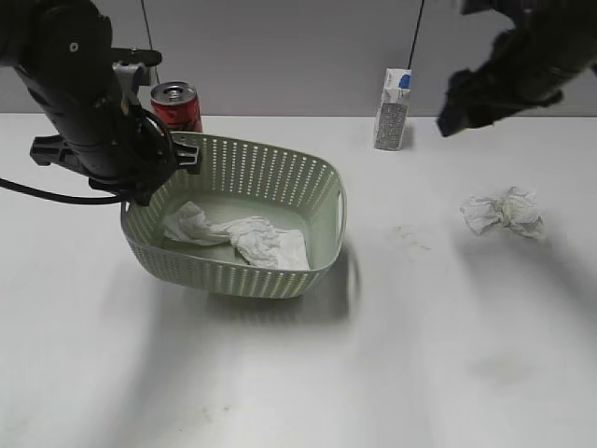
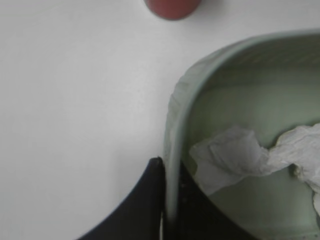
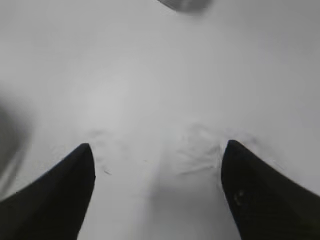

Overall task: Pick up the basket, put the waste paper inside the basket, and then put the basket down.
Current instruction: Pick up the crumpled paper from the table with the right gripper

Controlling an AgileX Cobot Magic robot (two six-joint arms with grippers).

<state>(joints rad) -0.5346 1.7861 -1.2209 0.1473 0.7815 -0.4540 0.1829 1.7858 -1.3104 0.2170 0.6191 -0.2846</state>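
Note:
The pale green slotted basket point(image 1: 280, 187) hangs tilted above the table at centre left. My left gripper point(image 1: 149, 177) is shut on its left rim; the left wrist view shows both fingers point(image 2: 170, 200) pinching the rim point(image 2: 175, 125). Two crumpled white waste-paper pieces point(image 1: 238, 238) lie inside the basket and also show in the left wrist view point(image 2: 250, 155). A third crumpled wad point(image 1: 504, 213) lies on the table at the right. My right gripper point(image 1: 457, 107) is open and empty, raised above the table left of that wad. Its fingers point(image 3: 157, 170) frame table and part of the wad.
A red can point(image 1: 176, 105) stands behind the basket's left end; its blurred edge shows in the left wrist view point(image 2: 172, 7). A small white-and-blue carton point(image 1: 393, 109) stands upright at the back centre. The table top point(image 1: 420, 355) is white.

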